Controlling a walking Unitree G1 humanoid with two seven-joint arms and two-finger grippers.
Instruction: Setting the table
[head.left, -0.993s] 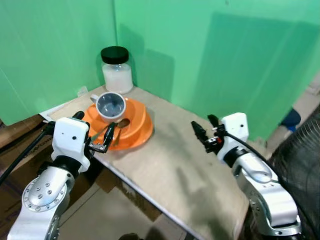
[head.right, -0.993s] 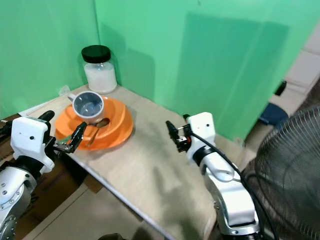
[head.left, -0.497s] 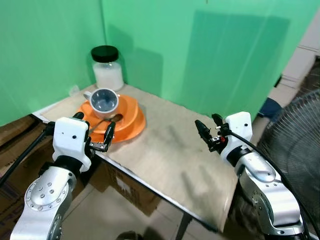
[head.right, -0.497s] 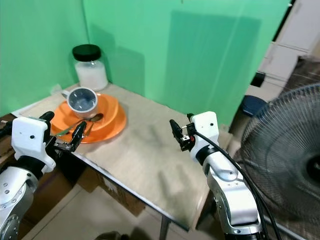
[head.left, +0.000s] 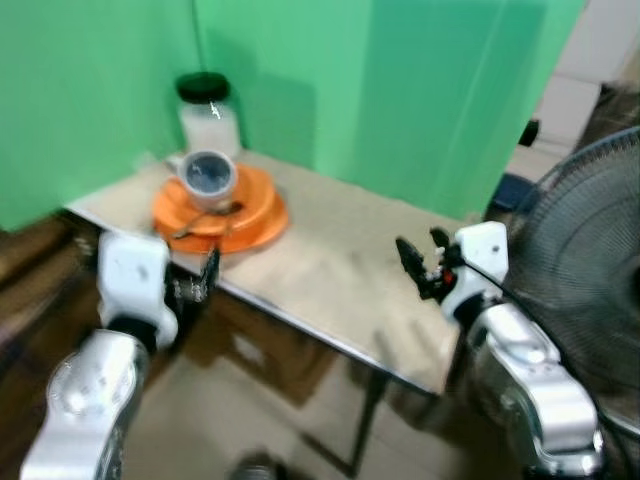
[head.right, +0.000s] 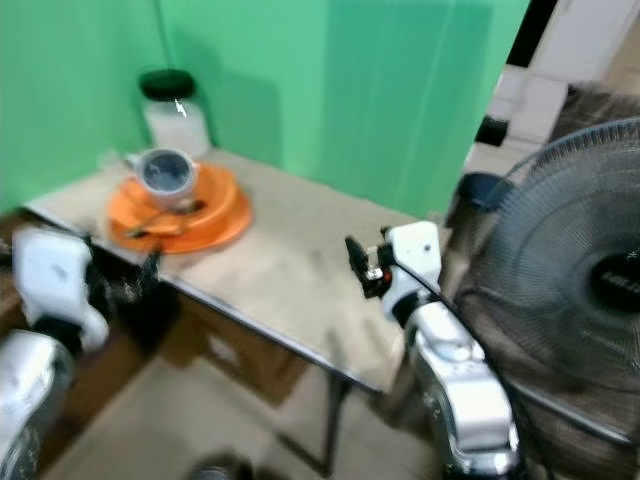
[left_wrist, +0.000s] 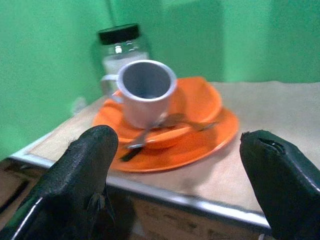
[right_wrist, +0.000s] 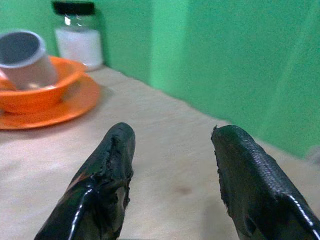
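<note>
An orange plate (head.left: 258, 216) with an orange bowl (left_wrist: 201, 99) on it sits at the table's far left corner. A grey cup (head.left: 208, 174) leans in the bowl, and a spoon (left_wrist: 169, 122) lies beside it. My left gripper (head.left: 206, 280) is open, low in front of the table's near edge, pointing at the plate. My right gripper (head.left: 421, 262) is open too, hovering over the bare cloth at the table's right end with nothing between its fingers (right_wrist: 111, 165). The head views are blurred.
A glass jar (head.left: 207, 108) with a black lid stands behind the plate against the green wall. A beige cloth covers the table (head.left: 335, 255). A large fan (head.right: 572, 262) stands close at the right. A cardboard box (head.left: 268, 352) sits under the table.
The whole picture has shifted and blurred: the camera has drawn back from the table. My left gripper is now off the table's edge. Both grippers stay open; plate, cup and jar are unmoved.
</note>
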